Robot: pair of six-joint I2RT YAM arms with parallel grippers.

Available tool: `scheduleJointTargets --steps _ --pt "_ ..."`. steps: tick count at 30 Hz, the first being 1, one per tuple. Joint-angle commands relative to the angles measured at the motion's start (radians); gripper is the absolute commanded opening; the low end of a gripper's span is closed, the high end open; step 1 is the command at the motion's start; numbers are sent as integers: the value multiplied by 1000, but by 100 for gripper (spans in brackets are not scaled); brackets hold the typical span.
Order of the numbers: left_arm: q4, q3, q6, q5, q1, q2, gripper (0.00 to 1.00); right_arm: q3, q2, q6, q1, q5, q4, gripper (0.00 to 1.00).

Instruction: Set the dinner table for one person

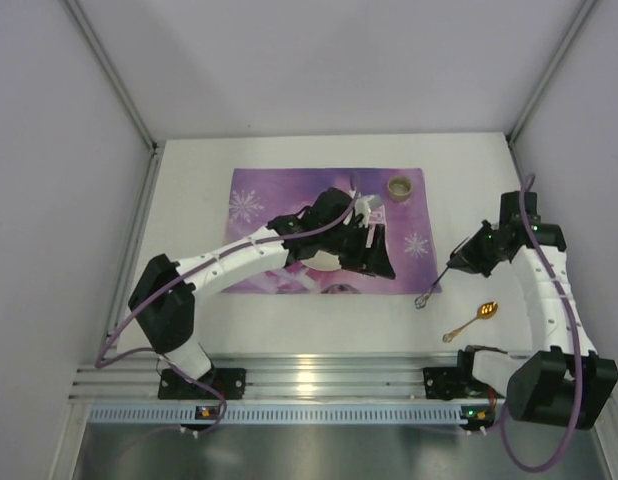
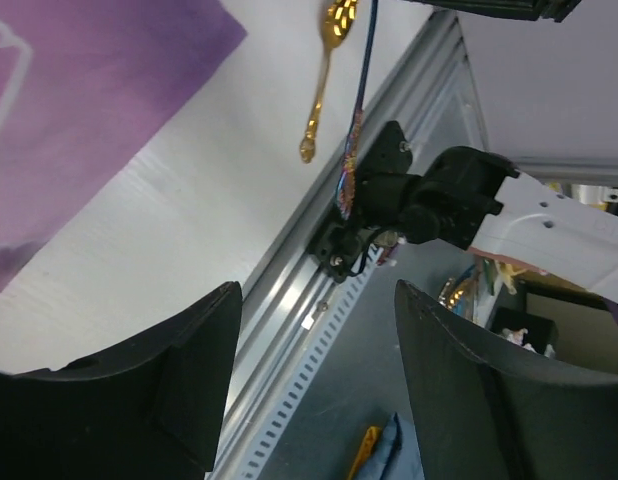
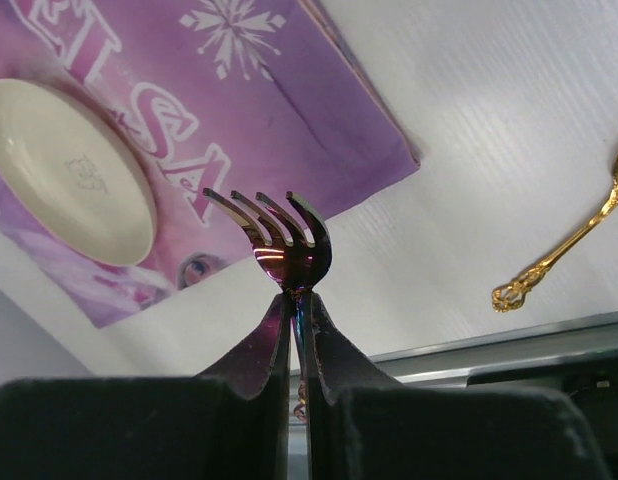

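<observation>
A ribbed rail (image 1: 319,385) runs along the near edge of the white surface (image 1: 189,195), which fills the floor of the enclosure and carries everything else. Beyond the rail on the right, a gold spoon (image 1: 472,320) lies slantwise on the bare surface, with its bowl farther and to the right. A little farther and to its left, the right end effector (image 3: 297,310) is clamped on a dark fork (image 3: 279,240), fingers pressed together at its neck. The handle end sits just off the near right corner of the purple mat (image 1: 279,195); whether it touches the surface cannot be told. A cream plate (image 3: 69,170) lies on the mat, partly under the left arm. The left end effector (image 2: 314,390) hangs over the mat near the plate, fingers wide apart with nothing between them. A small cup (image 1: 400,186) stands at the mat's far right corner
</observation>
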Motion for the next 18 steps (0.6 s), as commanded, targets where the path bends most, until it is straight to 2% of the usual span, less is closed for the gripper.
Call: scheduleJointTargets --steps 1,9,13,15,18 --pt "241 1 -100 134 -33 40 68 102 -32 37 22 -83 -29 0" --pt "237 83 -105 119 -102 137 67 138 -38 45 33 -119 -42 0" --pt "289 86 -142 113 -119 169 64 128 -44 45 42 -126 -44 0" --pt "309 89 -156 121 -126 189 60 126 -46 43 48 -129 -45 0" --pt "332 101 -173 127 -133 211 48 126 -46 45 54 -130 -45 0"
